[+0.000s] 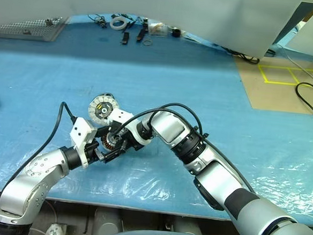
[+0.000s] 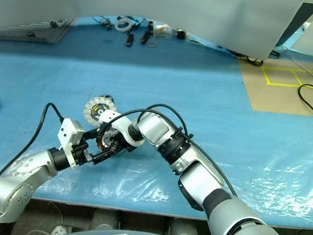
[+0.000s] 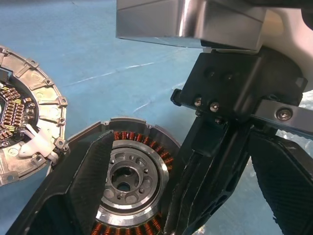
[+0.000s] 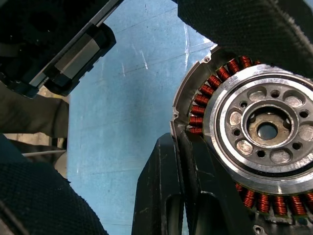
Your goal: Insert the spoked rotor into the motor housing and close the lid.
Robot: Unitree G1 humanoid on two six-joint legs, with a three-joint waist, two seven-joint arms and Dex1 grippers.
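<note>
Left eye view looks down on a blue-covered desk, near whose front edge the two arms meet; between them sits the motor housing, a round disc with copper-brown windings and a silver hub. The left pincer is spread wide, its padded fingers on either side of the housing; whether they press the rim cannot be told. The right pincer is clenched, its black fingers pinched together on the housing's edge, apparently gripping it. Just beyond the housing, on the far side, the lid is tipped up with its segmented face toward the camera, close beside the housing but not on it.

As for what the housing holds: its hub looks bare, with an empty centre hole and no spoked rotor visibly seated.

The step in hand seems to be steadying or passing the housing between pincers. To do it well, one grip should hold firm before the other lets go, and the open face should stay level and unobstructed; a tilted disc could slip from an edge pinch.

Small parts lie scattered along the far edge.
</note>
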